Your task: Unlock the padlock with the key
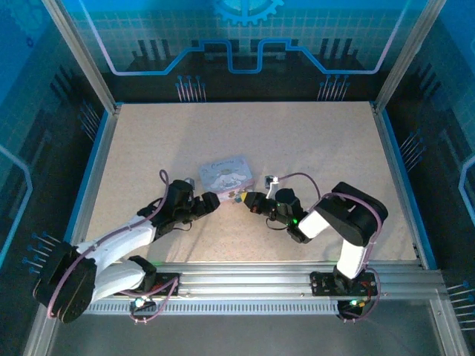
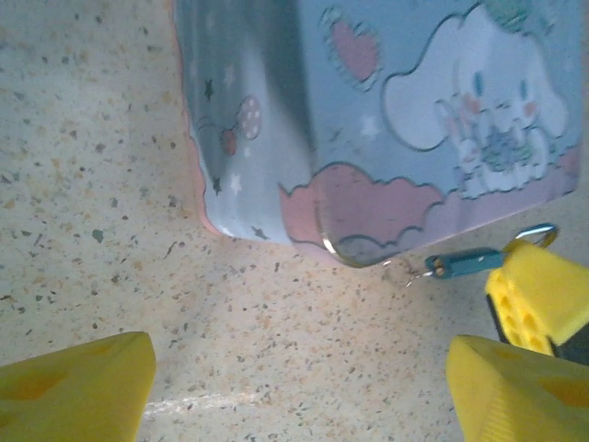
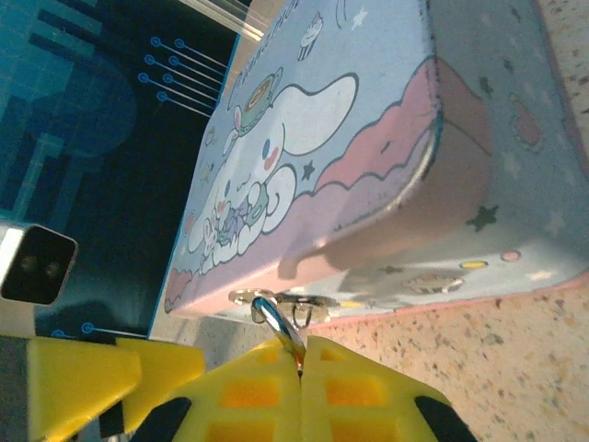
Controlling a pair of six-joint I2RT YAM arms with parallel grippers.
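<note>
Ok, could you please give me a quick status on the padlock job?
Left gripper open beside lavender cartoon-printed tin box. Right gripper shut, apparently on curved metal shackle of tiny dark-blue padlock by the tin. Nothing in the way.

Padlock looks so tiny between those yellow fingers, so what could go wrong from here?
1. The shut right gripper seems to pinch the padlock with just its fingertips, so it could slip or twist free.
2. The padlock sits right at the front edge of the tin; a tug might drag the tin along.
3. The open left gripper hovers close by, so the two grippers could bump.
</note>
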